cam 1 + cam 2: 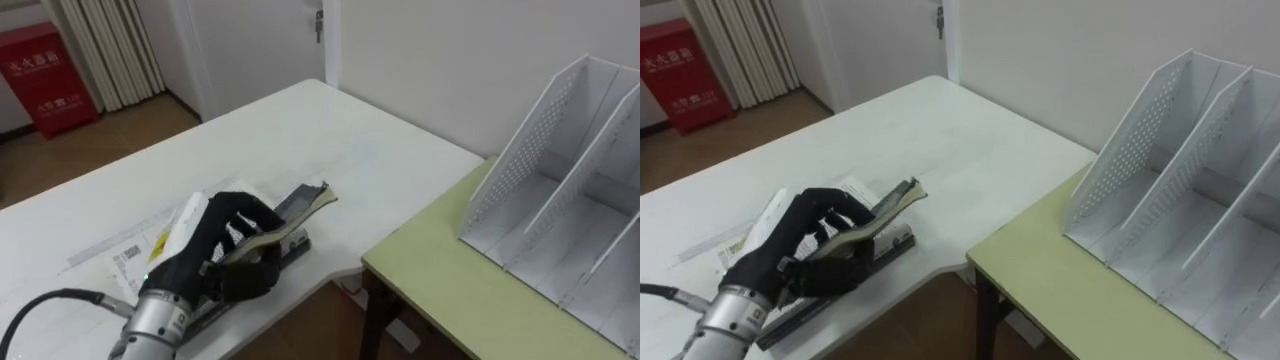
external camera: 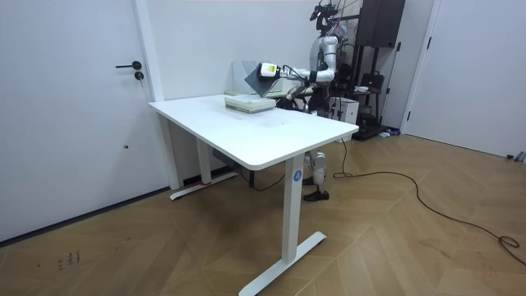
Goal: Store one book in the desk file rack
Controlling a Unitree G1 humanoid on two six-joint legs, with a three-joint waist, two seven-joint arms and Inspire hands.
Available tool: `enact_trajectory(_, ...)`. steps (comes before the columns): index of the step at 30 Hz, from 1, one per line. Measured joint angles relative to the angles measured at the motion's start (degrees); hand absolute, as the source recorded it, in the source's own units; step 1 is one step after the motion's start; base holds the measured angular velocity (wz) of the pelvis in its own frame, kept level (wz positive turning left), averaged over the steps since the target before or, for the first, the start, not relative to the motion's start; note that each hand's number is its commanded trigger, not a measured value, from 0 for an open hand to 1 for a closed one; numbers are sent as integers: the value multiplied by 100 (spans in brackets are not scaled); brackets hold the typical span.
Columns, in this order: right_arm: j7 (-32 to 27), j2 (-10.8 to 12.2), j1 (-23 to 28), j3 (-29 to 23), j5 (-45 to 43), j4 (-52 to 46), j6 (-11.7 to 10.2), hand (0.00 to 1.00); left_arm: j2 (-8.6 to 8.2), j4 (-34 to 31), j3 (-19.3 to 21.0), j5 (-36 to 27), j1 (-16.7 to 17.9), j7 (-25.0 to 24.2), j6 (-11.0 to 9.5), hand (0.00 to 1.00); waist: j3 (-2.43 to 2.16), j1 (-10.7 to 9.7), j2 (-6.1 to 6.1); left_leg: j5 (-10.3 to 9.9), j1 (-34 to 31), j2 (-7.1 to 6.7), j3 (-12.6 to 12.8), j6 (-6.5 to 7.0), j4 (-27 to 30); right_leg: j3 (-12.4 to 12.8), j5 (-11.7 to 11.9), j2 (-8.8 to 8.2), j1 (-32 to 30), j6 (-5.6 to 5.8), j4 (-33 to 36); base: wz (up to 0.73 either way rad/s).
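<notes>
Reaching in from the lower left of the eye views, the left hand (image 1: 228,243) was closed on the book (image 1: 300,205). Its dark fingers curled over the top cover, and the book's pale edge ran across them and out towards the right. We saw the book tilted. The end in the hand sat low, and the far end was raised off what lay beneath and bent a little upward at its corner.

Under the hand and book lay a stack (image 1: 140,252) of flat things, with a white printed cover on top and a dark edge showing along the near side. The stack rested near the front edge of the white table (image 1: 300,130). We could not tell whether the book's held end touched the stack or was just clear of it.

The file rack (image 1: 565,190) stood well apart to the right on the green desk (image 1: 460,295), which was set just beside the white table's corner. The rack was white, with a perforated side wall and slanted dividers, and we saw nothing in the compartments that showed.

In the room view the robot stood at the far side of the white table (image 2: 263,131), with an arm stretched towards the room view's left over the stack (image 2: 249,103). A door (image 1: 265,40) and a red cabinet (image 1: 40,75) stood beyond the table.
</notes>
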Motion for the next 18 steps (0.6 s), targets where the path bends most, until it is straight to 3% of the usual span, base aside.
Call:
enact_trajectory(3,408,-37,-3,66,1,-556,-218,0,-25,0,12,-839,-1,-194,-267,100,65,-16,-29,-5,-25,7,0,-5,-1,4,1,6,-45,-3,52,-3)
enact_trajectory(6,736,-155,-7,82,25,-1067,-234,0,-21,0,45,-1386,-5,-329,-408,100,66,7,-36,-20,-50,2,10,3,4,6,-8,0,-112,-5,105,-4)
enact_trajectory(18,1979,-334,4,93,21,-2567,-273,0,-33,-85,87,-2924,1,-1194,-607,100,54,113,-38,-21,-96,16,7,2,77,9,-6,5,-130,-9,115,-2)
